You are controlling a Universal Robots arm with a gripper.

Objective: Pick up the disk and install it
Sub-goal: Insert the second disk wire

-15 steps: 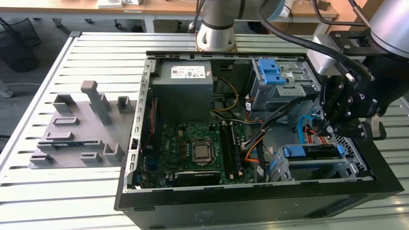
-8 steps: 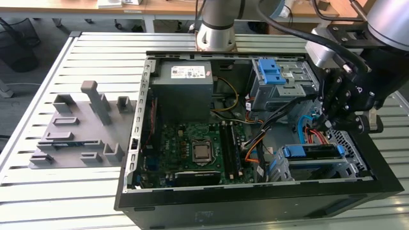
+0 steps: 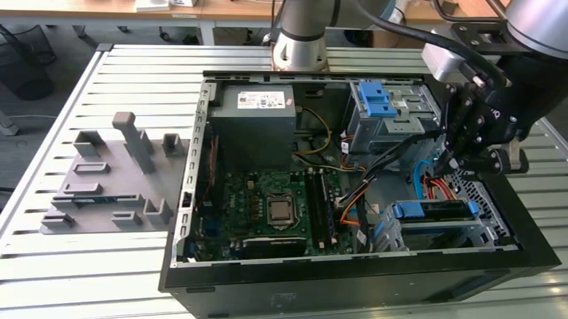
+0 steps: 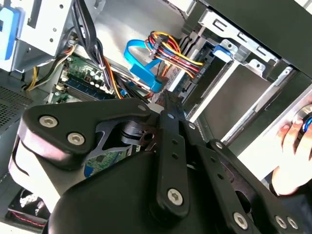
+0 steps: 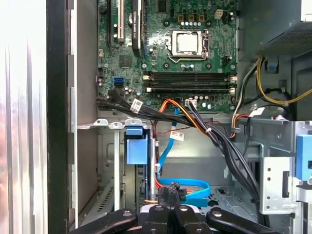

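Seeing the disk [image 3: 437, 211] standing on its narrow edge in a metal bay, in the near corner of the open computer case [image 3: 355, 282] on the exterior view's right. Noticing its blue bracket end pointing toward the motherboard [image 3: 266, 206]. Finding the same blue end [image 5: 136, 146] in the first wrist view, standing in the bay just beside the orange and blue cables.

Seeing the gripper [image 3: 457, 165] hanging above the case on the exterior view's right, farther back than the disk and higher, between the disk and the grey cage with blue latches [image 3: 382, 109]. Not touching the disk; keeping clearly apart from it. In the first wrist view, finding the gripper [image 5: 168, 195] just over a flat blue cable [image 5: 195, 187], but being unable to tell if touching it or not.

Seeing the two fingers pressed together, side by side, in both wrist views, with the gripper [image 4: 165, 105] pinching nothing.

Also noticing a grey box with a white sticker [image 3: 257, 113] at the far side of the case, a grey holder with upright blocks [image 3: 116, 179] lying on the slatted table [image 3: 53, 266] on the exterior view's left, and a person's hand [image 4: 292, 146] near the outside of the case in the second wrist view.
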